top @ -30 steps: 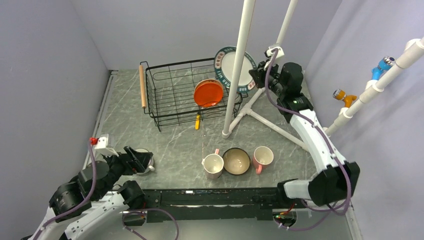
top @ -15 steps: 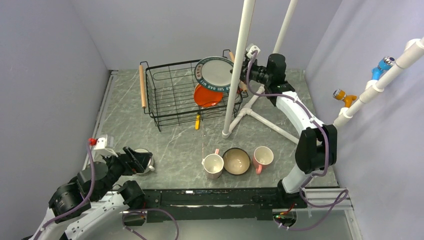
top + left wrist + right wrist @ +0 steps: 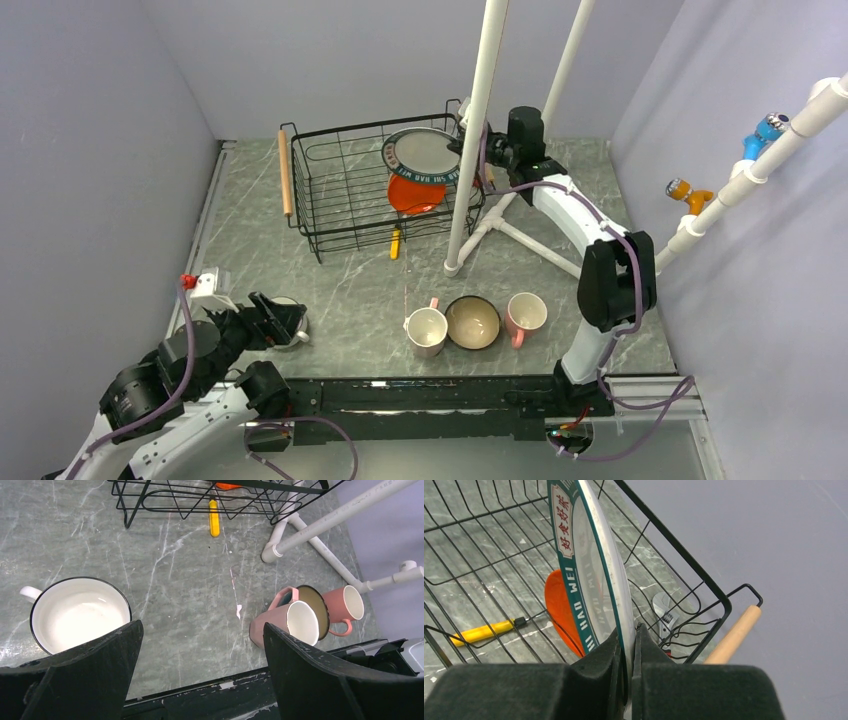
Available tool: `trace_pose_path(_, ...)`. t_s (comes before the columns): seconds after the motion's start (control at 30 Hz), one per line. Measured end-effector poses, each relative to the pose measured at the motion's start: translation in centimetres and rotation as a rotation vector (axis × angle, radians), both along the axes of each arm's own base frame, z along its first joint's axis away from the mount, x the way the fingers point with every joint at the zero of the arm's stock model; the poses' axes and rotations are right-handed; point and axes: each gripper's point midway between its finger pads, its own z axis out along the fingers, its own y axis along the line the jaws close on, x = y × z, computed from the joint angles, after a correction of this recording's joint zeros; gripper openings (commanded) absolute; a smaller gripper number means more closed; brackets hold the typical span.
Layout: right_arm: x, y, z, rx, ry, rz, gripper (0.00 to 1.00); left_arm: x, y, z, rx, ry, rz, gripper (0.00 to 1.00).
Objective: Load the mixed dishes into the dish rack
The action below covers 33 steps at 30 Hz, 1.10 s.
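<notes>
Dishes are found partly in the dish rack (image 3: pixel 345 195) and partly on the grey marbled table (image 3: pixel 260 250). The big plate (image 3: pixel 422 155) with the dark patterned rim is clamped at its edge by the right gripper (image 3: pixel 628 642), whose fingers are pressed tight on either face. The plate is held on edge and tilted over the right end of the rack, close to the wooden handle (image 3: pixel 734 635) there. Whether it touches the wires cannot be told. Just below it, inside the rack, the cream dish (image 3: pixel 415 190) is leaned up with its orange-red underside showing. A yellow tool (image 3: pixel 396 243) is seen lying under the rack's near edge, its end poking out onto the table. Toward the front of the table a row is formed by one pink mug (image 3: pixel 427 330), the dark-blue bowl (image 3: pixel 472 322) with the tan inside, and a second pink mug (image 3: pixel 526 315), with the bowl set close between the two. Well apart to the left, the white handled cup (image 3: pixel 80 612) is stood upright. The left gripper (image 3: pixel 200 630) is held high above and beside it with its jaws spread wide and nothing gripped, the cup lying just ahead of one finger (image 3: pixel 90 675). A white pipe stand (image 3: pixel 478 130) is planted on the table just right of the rack.
</notes>
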Motion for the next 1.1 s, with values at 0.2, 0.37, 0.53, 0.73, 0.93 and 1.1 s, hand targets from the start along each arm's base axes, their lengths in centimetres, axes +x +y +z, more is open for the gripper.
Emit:
trace_pose_path(0.2, 0.6, 0.8, -0.3, -0.068, -0.033, -0.003, 0.0, 0.1, -0.1, -0.2, 0.013, 0.011, 0.0, 0.95)
trace_pose_path(0.37, 0.5, 1.0, -0.5, -0.109, -0.042, -0.003, 0.0, 0.1, -0.1, -0.2, 0.013, 0.011, 0.0, 0.95)
trace_pose_path(0.53, 0.0, 1.4, -1.5, -0.156, -0.037, 0.015, 0.0, 0.1, -0.1, -0.2, 0.013, 0.011, 0.0, 0.95)
trace_pose_path(0.73, -0.1, 1.7, -2.8, -0.191, -0.018, 0.054, 0.0, 0.1, -0.1, -0.2, 0.013, 0.011, 0.0, 0.95)
trace_pose_path(0.93, -0.2, 2.2, -4.3, -0.235, -0.004, 0.117, 0.0, 0.1, -0.1, -0.2, 0.013, 0.011, 0.0, 0.95)
trace_pose_path(1.1, -0.4, 2.3, -5.6, -0.277, 0.001, 0.141, 0.0, 0.1, -0.2, -0.2, 0.013, 0.011, 0.0, 0.95)
